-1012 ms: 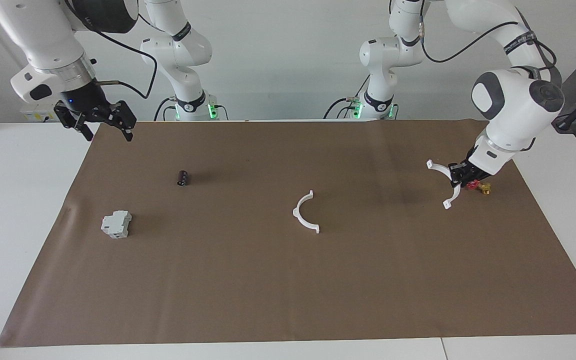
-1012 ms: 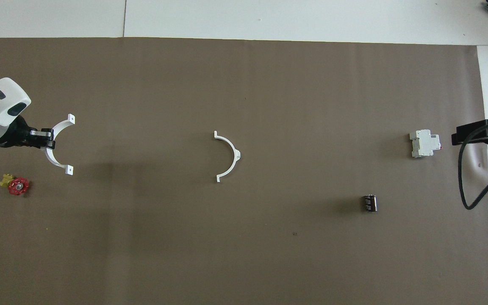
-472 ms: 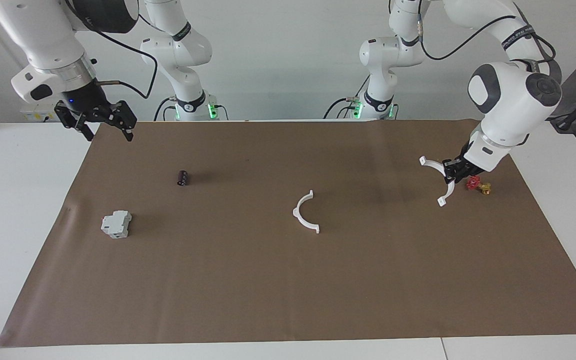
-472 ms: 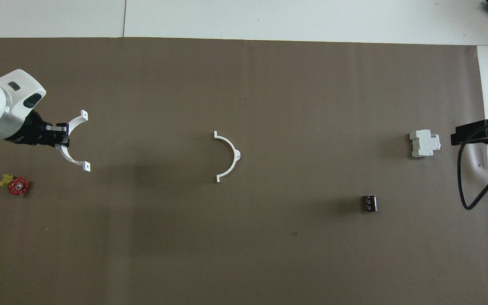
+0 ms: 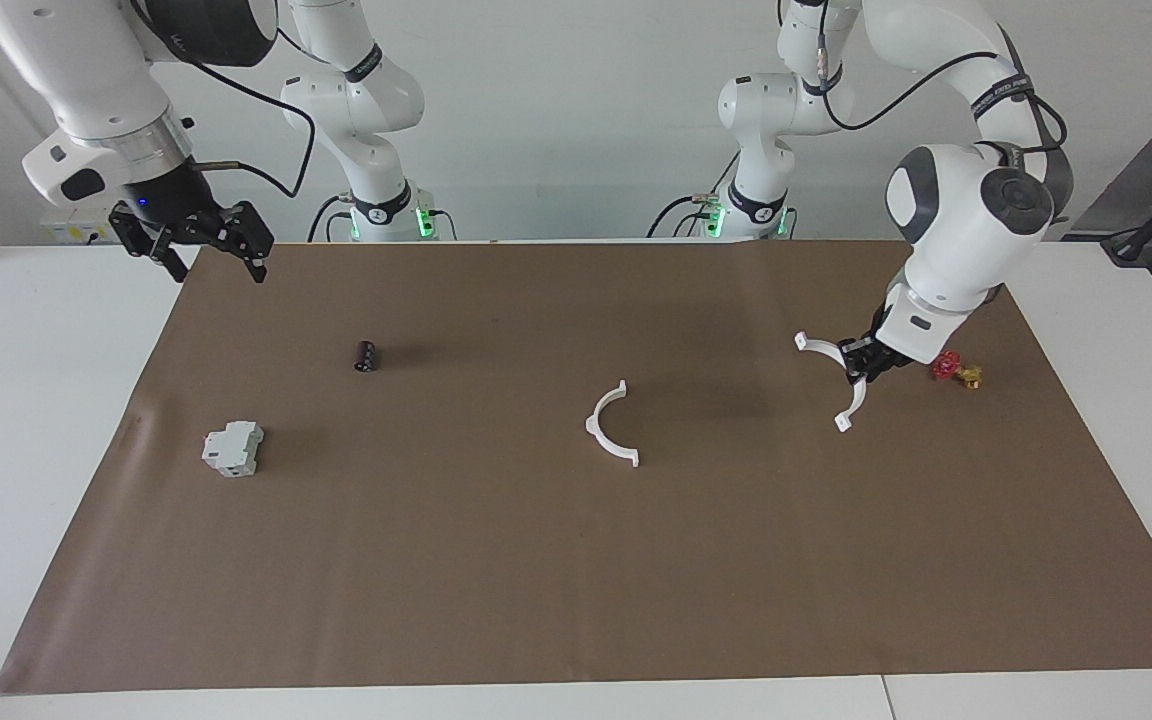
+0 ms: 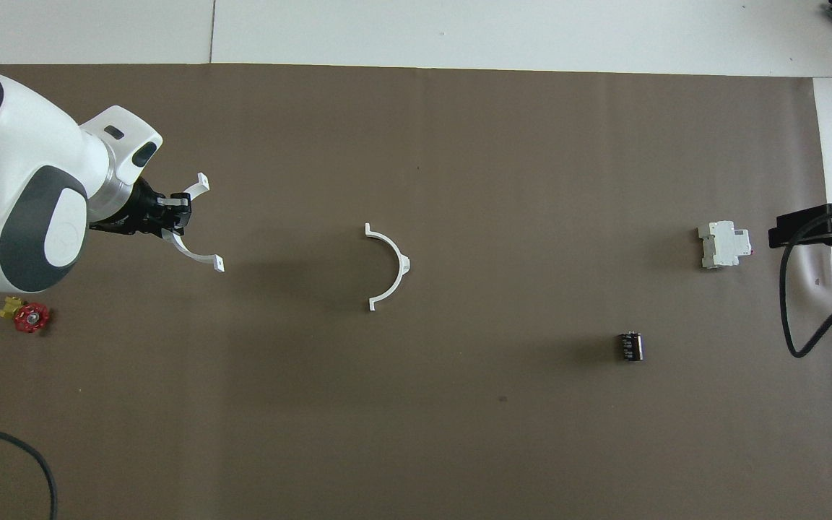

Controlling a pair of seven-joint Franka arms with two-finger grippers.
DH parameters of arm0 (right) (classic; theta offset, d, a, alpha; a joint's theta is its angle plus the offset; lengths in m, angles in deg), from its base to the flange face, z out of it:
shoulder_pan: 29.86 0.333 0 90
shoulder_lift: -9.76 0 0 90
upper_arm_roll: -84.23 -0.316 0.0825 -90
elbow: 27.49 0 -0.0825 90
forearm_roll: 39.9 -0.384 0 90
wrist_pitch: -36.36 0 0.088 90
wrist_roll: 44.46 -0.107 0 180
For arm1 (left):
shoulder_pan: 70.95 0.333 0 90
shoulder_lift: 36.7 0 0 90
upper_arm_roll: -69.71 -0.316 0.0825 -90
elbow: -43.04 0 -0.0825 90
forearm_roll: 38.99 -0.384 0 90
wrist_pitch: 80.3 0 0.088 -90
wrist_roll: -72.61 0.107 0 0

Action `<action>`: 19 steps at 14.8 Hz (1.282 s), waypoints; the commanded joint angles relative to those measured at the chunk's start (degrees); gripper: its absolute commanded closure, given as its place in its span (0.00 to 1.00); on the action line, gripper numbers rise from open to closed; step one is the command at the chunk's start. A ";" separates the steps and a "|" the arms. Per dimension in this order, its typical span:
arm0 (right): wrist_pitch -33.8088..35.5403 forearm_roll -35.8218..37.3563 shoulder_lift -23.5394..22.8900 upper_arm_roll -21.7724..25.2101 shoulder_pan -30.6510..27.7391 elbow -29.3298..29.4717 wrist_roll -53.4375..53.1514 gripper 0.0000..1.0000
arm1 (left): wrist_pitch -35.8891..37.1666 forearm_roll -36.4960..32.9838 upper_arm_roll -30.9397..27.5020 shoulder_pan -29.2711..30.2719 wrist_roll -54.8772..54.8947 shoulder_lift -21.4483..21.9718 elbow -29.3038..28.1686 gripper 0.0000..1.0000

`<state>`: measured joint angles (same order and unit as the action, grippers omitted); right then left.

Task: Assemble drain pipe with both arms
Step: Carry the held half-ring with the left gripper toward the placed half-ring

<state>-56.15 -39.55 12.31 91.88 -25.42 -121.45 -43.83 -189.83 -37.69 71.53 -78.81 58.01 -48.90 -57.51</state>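
The left end effector (image 5: 861, 367) is clamped on one half-ring (image 5: 829, 379), lifted near the worktop's left-arm end. The other half-ring (image 5: 610, 424) lies mid-worktop, unjoined. The right end effector (image 5: 198, 243) waits with fingers apart.

Bright, even light; soft shadows

L gripper (image 5: 862, 366) w/ half-ring (image 5: 833, 380) nearer table centre

Open brown mat (image 5: 496, 560) lies between the half-ring (image 5: 836, 380) carried in the left gripper (image 5: 864, 362) and the resting half-ring (image 5: 611, 425); the red valve (image 5: 954, 371), black cylinder (image 5: 365, 355) and grey-white breaker block (image 5: 233, 448) sit well apart, toward the table's ends.
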 commanded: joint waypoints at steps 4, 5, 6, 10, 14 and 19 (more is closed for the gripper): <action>-0.47 0.88 1.14 -0.01 0.04 -1.40 1.48 0.00 | -6.82 -0.50 3.54 -2.25 -10.44 -5.55 1.94 1.00; -0.47 0.88 1.14 -0.01 0.13 -1.40 1.48 0.00 | -7.35 -0.68 3.54 -2.69 -10.53 -6.08 1.76 1.00; -0.47 0.88 1.14 -0.01 0.13 -1.40 1.48 0.00 | -7.79 -0.68 3.54 -3.48 -10.62 -6.43 1.76 1.00; -0.39 0.88 1.14 -0.01 0.13 -1.40 1.48 0.00 | -9.20 -0.77 3.54 -6.37 -10.88 -6.00 0.01 1.00; -0.47 0.88 1.14 -0.01 0.04 -1.40 1.48 0.00 | -14.82 -0.86 3.46 -9.89 -14.57 -5.99 -3.33 1.00; -0.39 0.88 1.14 -0.01 0.13 -1.40 1.48 0.00 | -18.24 -4.72 3.54 -10.34 -13.44 -4.94 -7.99 1.00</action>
<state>-56.15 -39.55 12.31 91.88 -25.42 -121.45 -43.83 -204.77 -40.78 75.69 -88.75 44.35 -55.30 -62.17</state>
